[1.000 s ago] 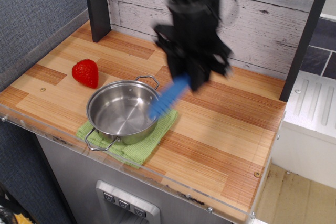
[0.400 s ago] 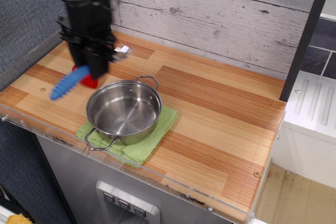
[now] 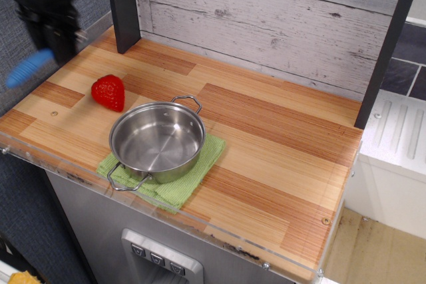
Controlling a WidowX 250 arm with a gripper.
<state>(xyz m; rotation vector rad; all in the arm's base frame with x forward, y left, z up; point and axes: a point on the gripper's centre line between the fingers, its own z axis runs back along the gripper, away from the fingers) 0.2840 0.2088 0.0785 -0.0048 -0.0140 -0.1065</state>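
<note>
Wooden counter [image 3: 279,131], blurred hand [image 3: 56,43] high off its left edge, tight around blue tool [image 3: 26,70]

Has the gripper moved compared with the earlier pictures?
Yes. The gripper, holding the blue tool, went left in view: from behind the pot to beyond the strawberry.

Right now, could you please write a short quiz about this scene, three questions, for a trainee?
1. True or false: the steel pot stands on the green cloth.
2. Which red thing lies on the wooden counter beside the pot? A) strawberry B) tomato C) pepper
3. Open question: what do the jaws of the gripper hold, and is it above the pot?

Key: 1. True. 2. A. 3. A blue tool; no, it is in the air well to the side of the pot, beyond the strawberry.
</note>
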